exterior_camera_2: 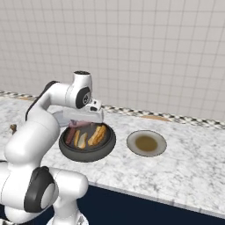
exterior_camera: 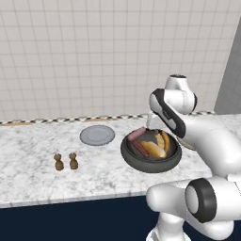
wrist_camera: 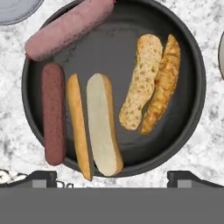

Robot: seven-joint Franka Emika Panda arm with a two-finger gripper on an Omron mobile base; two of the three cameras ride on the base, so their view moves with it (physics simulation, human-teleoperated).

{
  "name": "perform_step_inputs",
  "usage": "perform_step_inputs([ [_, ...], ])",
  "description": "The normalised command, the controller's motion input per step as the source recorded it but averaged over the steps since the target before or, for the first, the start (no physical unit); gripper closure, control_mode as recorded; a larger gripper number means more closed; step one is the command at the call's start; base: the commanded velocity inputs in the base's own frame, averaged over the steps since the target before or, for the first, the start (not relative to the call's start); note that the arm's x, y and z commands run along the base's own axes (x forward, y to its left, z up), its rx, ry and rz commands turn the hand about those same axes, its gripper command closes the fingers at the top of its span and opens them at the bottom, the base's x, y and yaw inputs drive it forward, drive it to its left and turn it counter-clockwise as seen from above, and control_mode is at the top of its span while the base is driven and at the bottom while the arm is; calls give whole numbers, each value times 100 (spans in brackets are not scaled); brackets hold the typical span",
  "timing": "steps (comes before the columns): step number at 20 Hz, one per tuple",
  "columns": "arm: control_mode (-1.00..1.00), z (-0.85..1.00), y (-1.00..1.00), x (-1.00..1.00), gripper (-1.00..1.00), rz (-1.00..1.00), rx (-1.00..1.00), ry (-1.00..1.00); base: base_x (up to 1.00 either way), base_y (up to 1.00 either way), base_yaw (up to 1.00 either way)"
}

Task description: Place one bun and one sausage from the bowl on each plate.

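The dark-grey bowl (wrist_camera: 194, 109) (exterior_camera: 150, 162) (exterior_camera_2: 107, 143) lies right under my hand. In it are a pinkish sausage (wrist_camera: 68, 28) leaning on the rim, a dark red sausage (wrist_camera: 54, 113), and two split buns: a pale one (wrist_camera: 103, 127) and a golden toasted one (wrist_camera: 151, 83). My gripper (wrist_camera: 114, 178) hovers above the bowl's near edge, open, with nothing between the fingertips (wrist_camera: 41, 177). One light-grey plate (exterior_camera: 97, 135) (wrist_camera: 17, 8) lies left of the bowl. A second plate (exterior_camera_2: 146, 143) with a brownish centre lies to its right.
Two small brown shakers (exterior_camera: 66, 161) stand on the marble counter (exterior_camera: 33, 174) left of the bowl, near the front. A tiled wall (exterior_camera: 94, 56) runs behind the counter. The counter's front edge (exterior_camera_2: 154, 195) drops off close to the bowl.
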Motion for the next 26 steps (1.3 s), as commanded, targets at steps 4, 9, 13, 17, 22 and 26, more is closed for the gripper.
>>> perform_step_inputs([
  [4,-100,-45,4,0,-100,8,-2,9,0,0,0],
  [9,-100,-45,0,0,-100,10,-3,12,0,0,0],
  [13,-100,-37,7,0,-100,14,-3,7,0,0,0],
  [17,-100,-12,0,0,-100,12,0,0,0,0,0],
  [22,-100,-28,6,0,-100,11,0,0,0,0,0],
  [26,-100,-28,6,-9,-100,4,6,0,0,0,0],
])
